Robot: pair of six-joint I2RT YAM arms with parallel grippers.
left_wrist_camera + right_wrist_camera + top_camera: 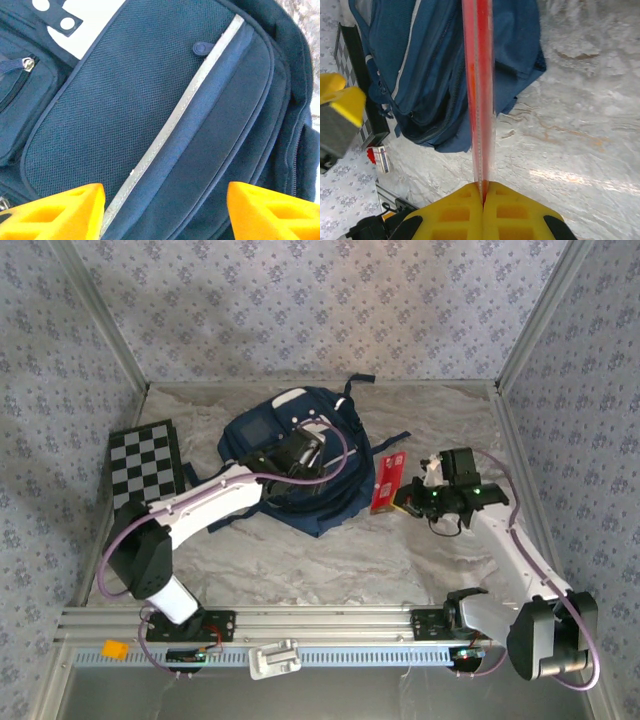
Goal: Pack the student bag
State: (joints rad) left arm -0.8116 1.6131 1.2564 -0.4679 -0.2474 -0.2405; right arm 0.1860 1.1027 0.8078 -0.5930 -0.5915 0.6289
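Table (330,560): marbled top, both arms reach out over it.

Student bag (250,430): navy, lies flat, front pocket up, directly under the L gripper (165,215) and off to the left of the R gripper (482,197). Close but not touching the R side. Can't tell from here whether the main compartment is unzipped.

Checkerboard (145,465): well off to the L gripper's left, beyond the bag. Not part of the job.

L gripper: jaws wide, nothing between them. The yellow fingers (60,210) straddle the front pocket. Hovers close above the fabric; contact can't be told.

R gripper: clamped tight on a thin red packet (477,90), seen edge-on, sticking straight out ahead of the fingertips. Far end of the packet points twd the bag's near side.

Light stripe (175,125): runs diagonally across the pocket, ahead of the L fingers. Small zip pull (200,48) further ahead, at the stripe's far end.

Step, my read: item is in the R grip and ready to load; L is over the bag to open or hold it.

Next move prob calls for:
- L to pinch a zip pull or pocket lip and make a gap, keeping the fabric taut.
- R to line the packet's edge w/ that gap and slide it in flat.
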